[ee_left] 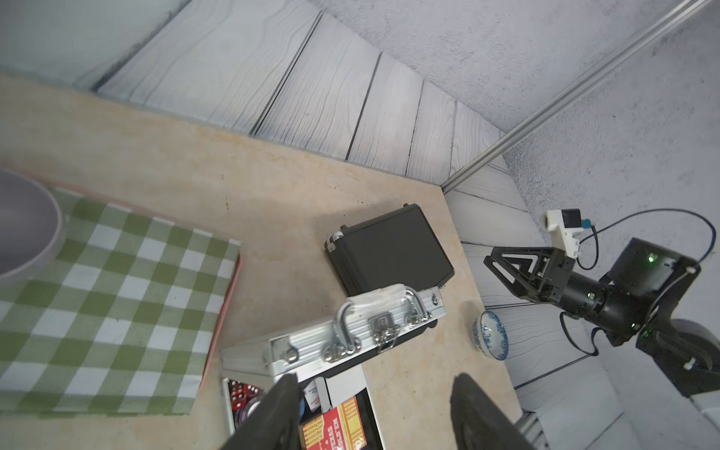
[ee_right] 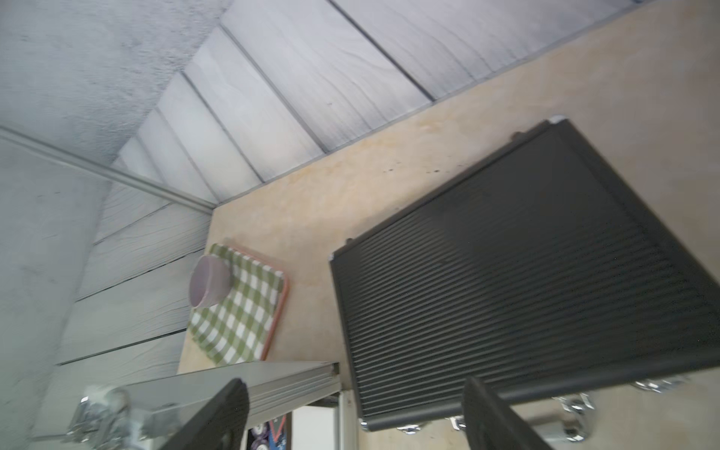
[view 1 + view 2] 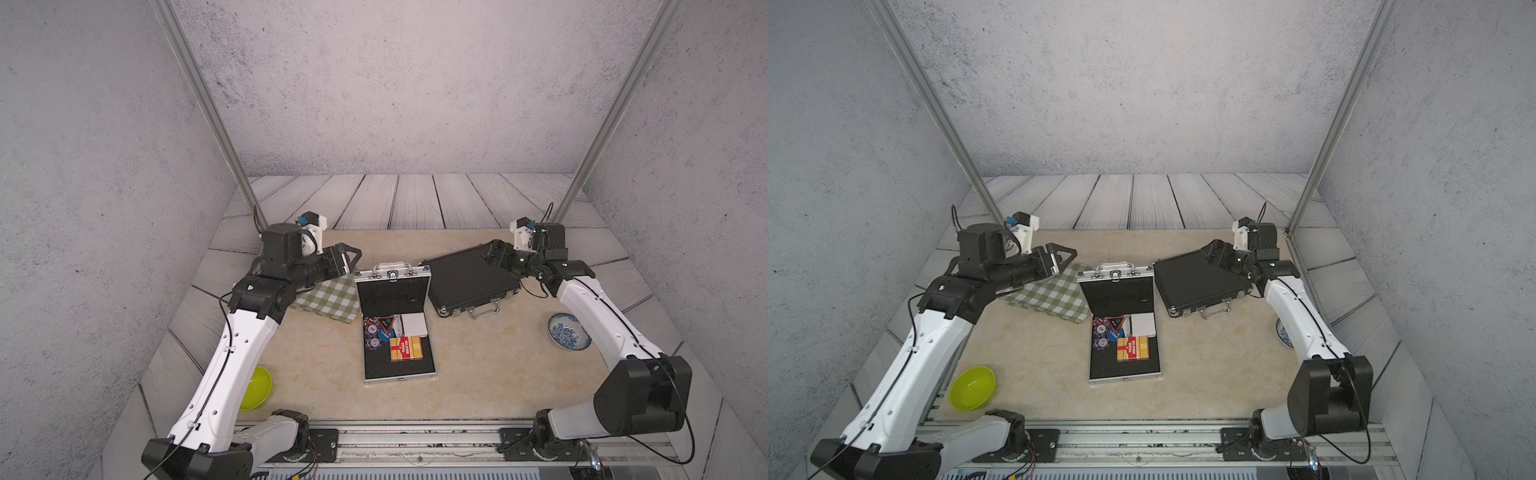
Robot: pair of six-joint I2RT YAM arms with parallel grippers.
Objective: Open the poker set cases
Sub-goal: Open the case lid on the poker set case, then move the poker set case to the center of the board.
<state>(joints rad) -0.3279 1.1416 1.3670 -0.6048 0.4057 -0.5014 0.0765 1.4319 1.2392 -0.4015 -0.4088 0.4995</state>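
So silver case sits open mid-frame in both top views, black case just right of it is shut; next, right pincer, spread & empty over its upper-right corner, must reach lower-edge latches; left pincer also open, empty.

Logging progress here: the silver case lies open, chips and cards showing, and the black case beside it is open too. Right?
No. The silver case is open, chips and cards showing, but the black case beside it is shut, as both top views show.
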